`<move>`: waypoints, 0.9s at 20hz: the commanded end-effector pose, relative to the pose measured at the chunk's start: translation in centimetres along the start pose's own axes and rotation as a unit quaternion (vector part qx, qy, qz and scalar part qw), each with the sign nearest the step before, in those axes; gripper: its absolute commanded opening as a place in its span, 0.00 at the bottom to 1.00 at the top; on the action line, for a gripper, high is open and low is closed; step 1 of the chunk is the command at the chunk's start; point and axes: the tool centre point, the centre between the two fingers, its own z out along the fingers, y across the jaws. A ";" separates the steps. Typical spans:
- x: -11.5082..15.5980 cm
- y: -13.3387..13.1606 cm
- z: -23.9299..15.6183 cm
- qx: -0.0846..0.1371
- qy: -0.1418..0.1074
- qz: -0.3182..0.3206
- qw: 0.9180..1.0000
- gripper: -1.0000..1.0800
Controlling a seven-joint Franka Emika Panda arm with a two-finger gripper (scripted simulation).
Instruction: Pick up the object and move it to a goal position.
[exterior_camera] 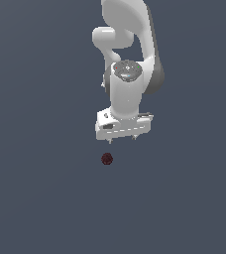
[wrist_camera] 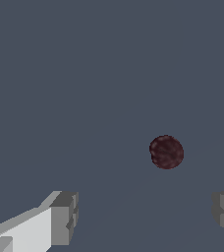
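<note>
The object is a small dark maroon, bumpy ball lying on the flat grey-blue ground, below the white arm in the exterior view. In the wrist view the object shows ahead of the fingers, apart from both. My gripper hangs above it, a little toward the exterior view's right, and touches nothing. The gripper is open, its two grey fingertips set wide apart with nothing between them.
The white Panda arm rises over the gripper toward the top of the exterior view. Uniform grey-blue ground lies all around the ball. No goal marker shows.
</note>
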 end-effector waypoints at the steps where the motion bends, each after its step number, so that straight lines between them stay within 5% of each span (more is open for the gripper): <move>1: 0.2 1.1 1.4 -0.001 -0.002 -0.018 1.000 0.96; 18: 0.4 7.0 8.9 -0.005 -0.012 -0.116 0.993 0.96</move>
